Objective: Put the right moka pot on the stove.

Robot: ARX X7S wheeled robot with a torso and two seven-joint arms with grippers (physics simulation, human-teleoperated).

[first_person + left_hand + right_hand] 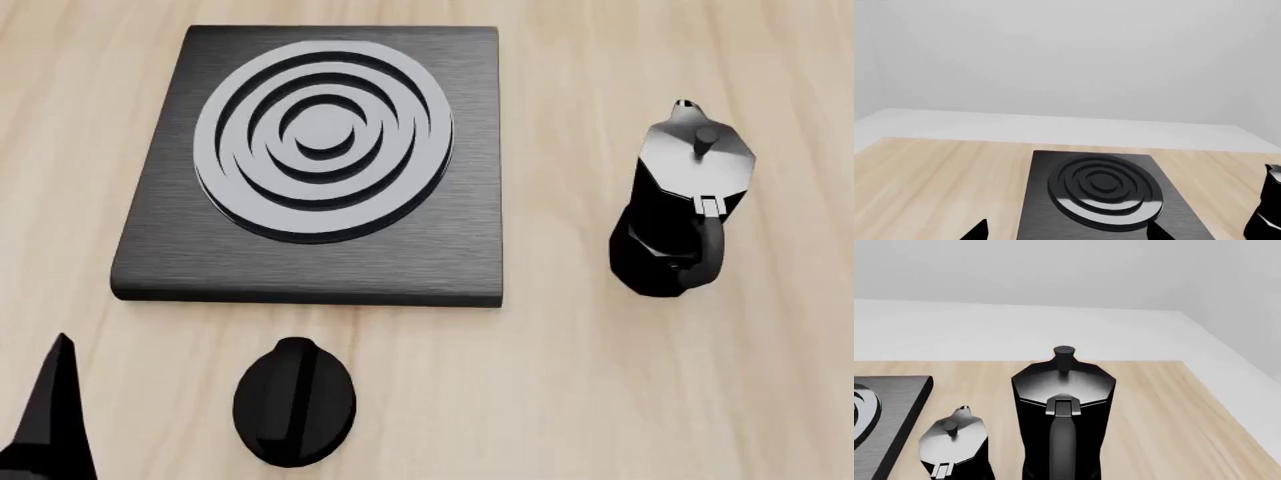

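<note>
The right moka pot (1063,400), glossy black with a grey lid and knob, fills the middle of the right wrist view, handle toward the camera. My right gripper (1062,475) sits at that handle; no finger shows spread to either side, so it looks shut on it. This pot and the right arm are outside the head view. The other moka pot (681,210) stands upright just right of the stove (160,250) and also shows in the right wrist view (954,440). My left gripper (1067,235) is open and empty in front of the stove.
A black oval knob (294,400) lies on the wooden table in front of the stove. One left finger (56,400) shows at the head view's lower left. The table's far edge meets a white floor and wall. The second pot shows at the left wrist view's edge (1269,205).
</note>
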